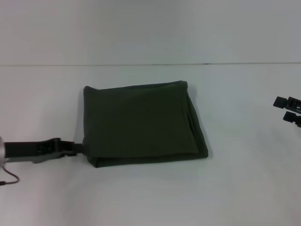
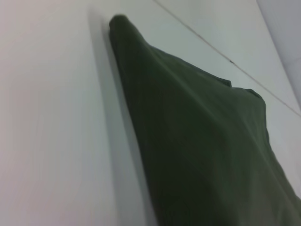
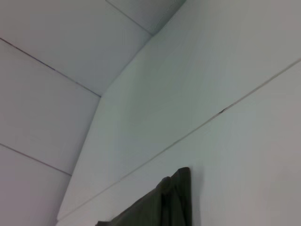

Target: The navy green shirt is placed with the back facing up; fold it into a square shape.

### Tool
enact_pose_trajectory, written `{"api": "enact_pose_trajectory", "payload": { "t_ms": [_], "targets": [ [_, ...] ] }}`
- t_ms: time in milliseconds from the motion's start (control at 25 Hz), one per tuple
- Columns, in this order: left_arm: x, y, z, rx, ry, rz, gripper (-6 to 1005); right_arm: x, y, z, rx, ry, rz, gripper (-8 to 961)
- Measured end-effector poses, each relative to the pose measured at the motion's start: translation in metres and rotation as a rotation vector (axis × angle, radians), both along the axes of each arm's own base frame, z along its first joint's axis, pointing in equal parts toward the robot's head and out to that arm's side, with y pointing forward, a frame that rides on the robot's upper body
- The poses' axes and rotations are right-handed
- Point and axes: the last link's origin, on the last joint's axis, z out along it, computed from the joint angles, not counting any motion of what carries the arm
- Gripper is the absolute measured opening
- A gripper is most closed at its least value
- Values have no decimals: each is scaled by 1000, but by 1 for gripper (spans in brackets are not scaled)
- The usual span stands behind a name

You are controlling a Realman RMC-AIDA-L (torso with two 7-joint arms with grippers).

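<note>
The navy green shirt (image 1: 141, 122) lies folded into a rough square on the middle of the white table, plain side up, with a lower layer showing along its near edge. My left gripper (image 1: 79, 148) reaches in low from the left, and its tip meets the shirt's near left corner. The cloth hides whether it holds anything. The left wrist view shows the shirt (image 2: 207, 150) close up and none of that arm's fingers. My right gripper (image 1: 288, 109) hangs at the far right, well clear of the shirt, fingers apart and empty. A corner of the shirt (image 3: 164, 205) shows in the right wrist view.
The white table (image 1: 244, 188) runs all around the shirt. Its far edge meets a pale wall (image 1: 150, 28) behind. A thin cable (image 1: 9, 179) trails below my left arm.
</note>
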Motion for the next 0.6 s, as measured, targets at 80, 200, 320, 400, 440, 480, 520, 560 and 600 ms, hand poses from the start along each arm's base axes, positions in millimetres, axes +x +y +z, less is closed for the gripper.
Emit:
{"api": "enact_pose_trajectory", "payload": {
  "t_ms": [80,200,320,400,440,480,520,560,600],
  "targets": [
    [-6,1,15,37,20,-7,136,0,0,0,-2,-22,20,926],
    [-6,-1,38,136,13,-108,239,-4,0,1,4,-96,116,926],
    [1,-4,42,168,11,-228,342,-20,4,4,24,-183,283,926],
    [28,-7,24,118,14,-500,425,-36,7,3,29,-237,426,926],
    [31,-6,21,109,17,-525,473,-46,10,1,32,-270,513,926],
    [38,-6,16,91,22,-577,522,-54,11,-3,25,-294,587,926],
    [45,-4,10,74,32,-619,570,-63,13,-8,20,-320,659,926],
    [53,-2,4,54,49,-668,619,-71,16,-14,8,-342,722,927],
    [59,0,-1,40,68,-705,659,-79,19,-22,-14,-362,765,927]
  ]
}}
